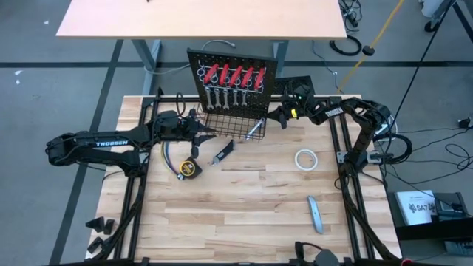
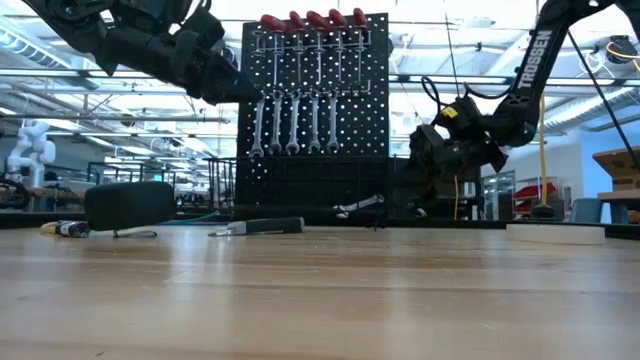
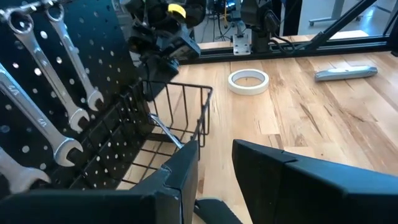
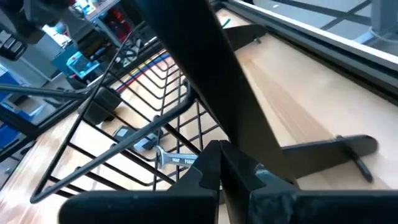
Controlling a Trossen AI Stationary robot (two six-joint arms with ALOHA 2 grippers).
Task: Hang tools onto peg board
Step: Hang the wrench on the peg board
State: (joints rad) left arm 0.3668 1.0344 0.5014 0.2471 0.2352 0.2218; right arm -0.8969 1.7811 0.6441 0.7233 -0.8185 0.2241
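Meanwhile, left gripper (image 1: 207, 134) empty, at peg board (image 1: 230, 65)

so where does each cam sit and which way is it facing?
High: overhead, straight down on table, both arms, peg board.
Low: table height, level at the peg board; arms enter from above.
Left wrist: past own fingers toward wire basket, white tape roll.
Right wrist: own shut fingers, basket wires.
Shared: wrench in the basket.

Bright, even overhead light falls on the table (image 1: 244, 207) — shadows stay soft and short. In the low view, ceiling lamps and far windows glare, leaving the peg board (image 2: 312, 100) backlit — the near tabletop is blurred.
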